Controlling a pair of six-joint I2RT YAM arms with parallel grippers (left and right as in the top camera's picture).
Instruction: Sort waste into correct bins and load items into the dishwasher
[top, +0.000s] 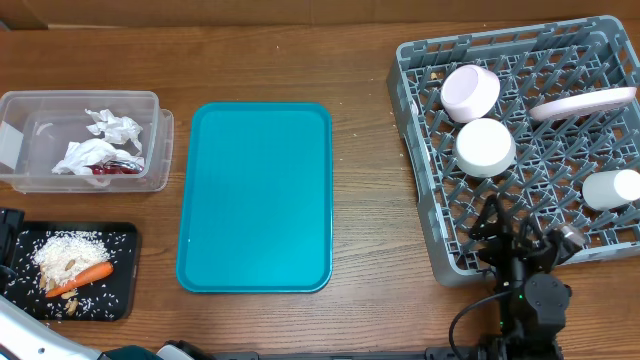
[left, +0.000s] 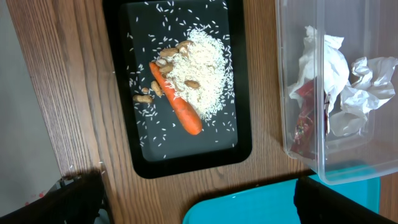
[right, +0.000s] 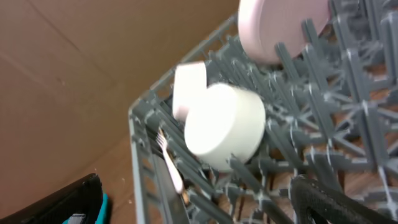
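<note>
Black right arm by grey rack, right end effector spread wide

The brown wood-grain table carries four things directly on its top. A flat teal rectangular plastic serving tray lies near the centre, with a clear rectangular plastic tub at nine o'clock and a shallow black rectangular tray at eight o'clock. A large square grey plastic dish rack sits at three o'clock.
</note>
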